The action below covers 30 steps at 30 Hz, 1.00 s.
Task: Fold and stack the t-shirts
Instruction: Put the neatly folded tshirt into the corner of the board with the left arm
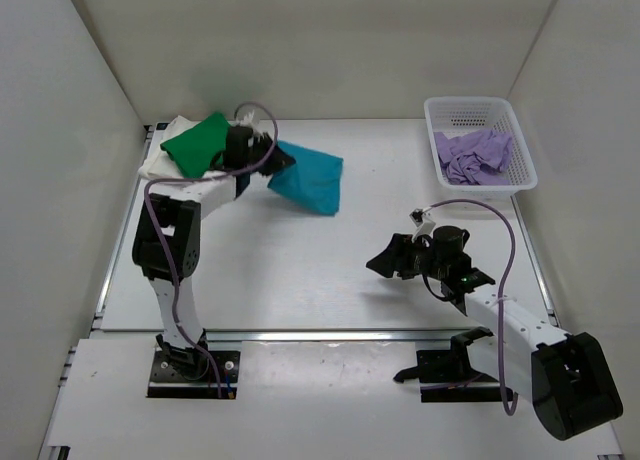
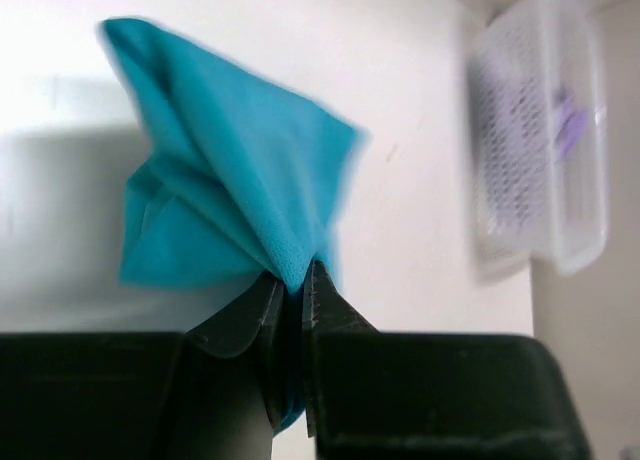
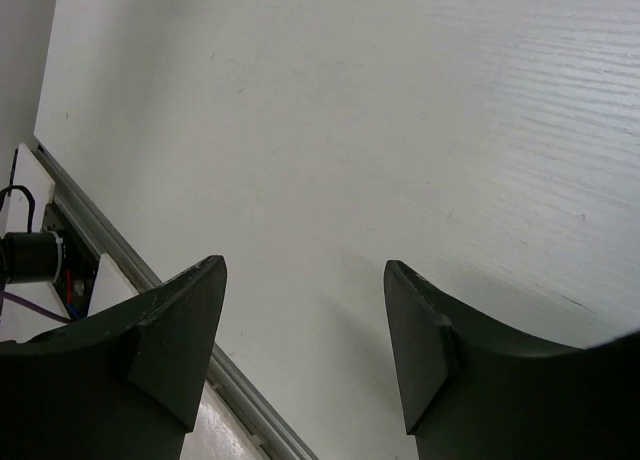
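A teal t-shirt (image 1: 310,178) is folded into a bundle at the back middle of the table, one corner raised. My left gripper (image 1: 283,162) is shut on that corner; in the left wrist view the cloth (image 2: 235,195) hangs from my left gripper (image 2: 293,280), pinched between the jaws. A green t-shirt (image 1: 197,143) lies on a cream-white one (image 1: 160,160) at the back left, behind the left arm. A lilac t-shirt (image 1: 473,156) is crumpled in the basket. My right gripper (image 1: 381,261) hovers open over bare table at the front right, also as right gripper (image 3: 305,270).
The white mesh basket (image 1: 519,145) stands at the back right, also in the left wrist view as basket (image 2: 540,130). White walls close in the table on three sides. A metal rail (image 3: 190,340) runs along the near table edge.
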Motion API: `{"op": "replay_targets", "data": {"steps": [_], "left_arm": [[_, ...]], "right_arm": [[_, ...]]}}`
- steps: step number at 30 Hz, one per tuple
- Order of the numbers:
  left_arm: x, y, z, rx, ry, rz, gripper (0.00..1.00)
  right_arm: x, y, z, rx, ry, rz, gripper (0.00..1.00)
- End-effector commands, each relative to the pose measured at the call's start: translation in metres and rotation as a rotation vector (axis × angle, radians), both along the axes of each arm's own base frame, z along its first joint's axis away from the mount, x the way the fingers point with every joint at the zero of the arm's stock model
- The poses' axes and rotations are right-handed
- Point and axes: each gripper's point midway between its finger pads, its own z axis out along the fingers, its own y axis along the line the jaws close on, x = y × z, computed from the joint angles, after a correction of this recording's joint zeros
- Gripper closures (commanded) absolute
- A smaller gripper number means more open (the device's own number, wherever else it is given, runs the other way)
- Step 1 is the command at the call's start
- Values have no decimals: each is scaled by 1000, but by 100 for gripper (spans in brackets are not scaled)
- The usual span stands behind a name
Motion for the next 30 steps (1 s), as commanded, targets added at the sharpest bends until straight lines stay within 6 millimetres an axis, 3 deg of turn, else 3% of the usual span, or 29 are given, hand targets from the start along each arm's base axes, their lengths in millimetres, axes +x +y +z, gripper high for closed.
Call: {"op": "replay_targets", "data": {"steps": [1, 3, 5, 8, 9, 10, 11, 13, 14, 15, 17, 19, 20, 21, 23, 25, 26, 27, 28, 30], "left_arm": [[45, 14, 78, 43, -113, -6, 100], [82, 37, 122, 54, -191, 35, 100], [101, 62, 138, 63, -214, 71, 100], [124, 119, 153, 90, -234, 160, 100], [127, 135, 149, 105, -232, 182, 100], [131, 171, 148, 126, -234, 245, 100], [133, 186, 144, 137, -236, 279, 100], [125, 229, 115, 162, -187, 340, 100], [122, 247, 109, 156, -183, 379, 95], [115, 259, 87, 151, -131, 401, 92], [97, 292, 60, 121, -97, 489, 76], [85, 322, 55, 102, -96, 591, 72], [84, 327, 64, 88, -131, 603, 66], [76, 337, 52, 81, -99, 626, 61], [71, 344, 48, 136, -79, 654, 61], [63, 345, 42, 174, -54, 674, 53], [58, 344, 44, 174, -53, 689, 47], [57, 344, 61, 159, -95, 707, 37], [50, 340, 53, 155, -81, 705, 25], [42, 339, 57, 135, -96, 727, 10]], "right_arm": [[10, 4, 16, 39, -42, 12, 39], [8, 3, 11, 42, -18, 11, 38], [10, 3, 12, 42, -16, 11, 39], [6, 7, 8, 43, -5, 32, 39], [7, 7, 10, 41, -15, 35, 39], [5, 9, 9, 42, -7, 41, 39], [3, 11, 8, 42, -1, 53, 39], [2, 12, 8, 46, 1, 59, 39], [1, 12, 7, 48, 6, 63, 39], [2, 12, 7, 49, 1, 65, 39], [3, 12, 10, 59, 0, 64, 39], [0, 14, 9, 63, 7, 76, 39], [-3, 14, 7, 57, 9, 83, 39], [-3, 13, 7, 48, 6, 79, 39], [-2, 12, 7, 47, 5, 70, 39], [-4, 12, 6, 47, 9, 74, 38], [-1, 12, 10, 48, -7, 68, 38], [-1, 12, 11, 48, -10, 65, 38], [-1, 12, 10, 45, -3, 65, 38], [-2, 12, 12, 36, -13, 63, 37]]}}
